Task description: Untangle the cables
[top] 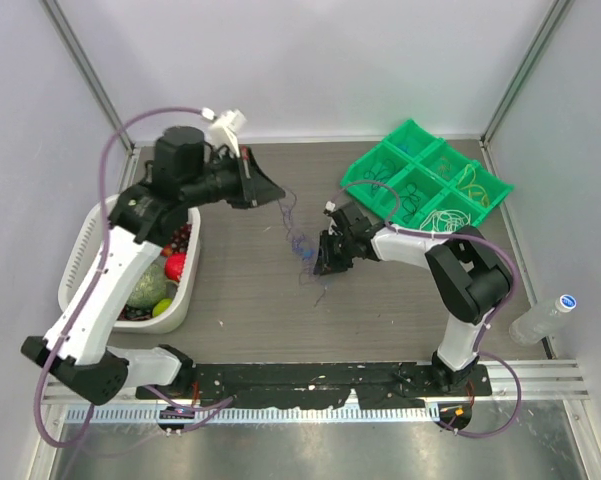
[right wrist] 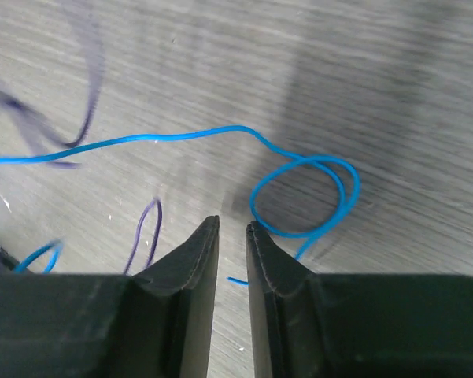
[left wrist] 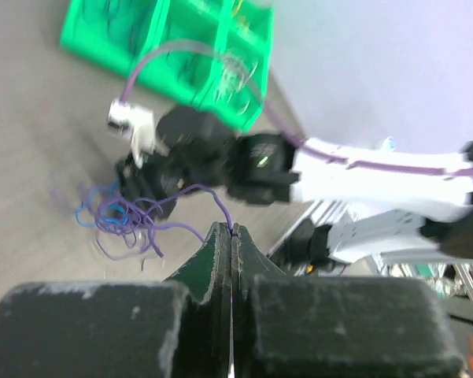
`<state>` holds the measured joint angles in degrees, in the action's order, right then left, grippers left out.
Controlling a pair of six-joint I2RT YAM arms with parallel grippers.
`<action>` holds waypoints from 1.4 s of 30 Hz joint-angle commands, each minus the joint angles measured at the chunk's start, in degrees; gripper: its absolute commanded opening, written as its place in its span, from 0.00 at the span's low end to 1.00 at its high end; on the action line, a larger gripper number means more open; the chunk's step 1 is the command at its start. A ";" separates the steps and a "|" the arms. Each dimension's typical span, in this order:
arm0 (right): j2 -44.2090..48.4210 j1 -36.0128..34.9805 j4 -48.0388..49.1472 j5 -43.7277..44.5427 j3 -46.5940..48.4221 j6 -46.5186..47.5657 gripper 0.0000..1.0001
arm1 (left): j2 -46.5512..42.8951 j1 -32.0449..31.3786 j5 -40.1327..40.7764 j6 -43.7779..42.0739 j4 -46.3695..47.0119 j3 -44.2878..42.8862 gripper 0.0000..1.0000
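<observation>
Blue and purple cables (top: 305, 248) knot in the middle of the table (top: 240, 300), one purple strand (left wrist: 208, 193) pinched in my closed left gripper (left wrist: 232, 230), my right gripper (right wrist: 232, 228) narrowly open, empty, just short of a blue loop (right wrist: 307, 197)
I judge it best to pin the blue low and draw the purple away slowly, so loops slip rather than cinch; the strands look thin, limp, loosely coiled

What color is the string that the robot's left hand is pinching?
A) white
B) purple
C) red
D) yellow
B: the left gripper is shut tight, and a purple string comes out from between its tips and runs off to the tangle.
</observation>
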<state>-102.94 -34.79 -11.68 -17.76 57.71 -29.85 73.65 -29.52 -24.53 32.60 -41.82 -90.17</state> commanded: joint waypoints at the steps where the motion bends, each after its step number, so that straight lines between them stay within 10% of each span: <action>1: -0.43 0.42 -1.59 5.80 1.26 -0.13 0.25 | -3.86 -0.01 2.47 -1.57 2.01 -12.63 0.00; 13: 7.56 1.21 -11.59 9.14 6.71 10.67 0.37 | 1.41 0.08 9.76 -0.61 4.12 -33.93 0.00; 17: 17.40 4.37 -10.12 4.15 7.50 16.30 0.67 | 3.25 0.16 9.07 -0.96 5.96 -36.91 0.00; 21: 24.79 4.38 -6.45 -8.94 12.77 22.72 0.73 | 5.63 0.16 7.22 -0.26 6.05 -40.78 0.00; 31: 22.00 2.45 29.51 -19.06 20.67 -2.82 0.75 | 6.86 0.16 4.50 1.76 8.34 -41.84 0.00; 42: 18.91 -0.11 22.51 -11.01 25.95 0.92 0.69 | 7.30 0.16 2.39 3.35 10.27 -42.19 0.00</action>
<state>-84.51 -34.63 10.66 -33.67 79.83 -29.08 81.52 -29.52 -21.02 35.57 -35.33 -130.39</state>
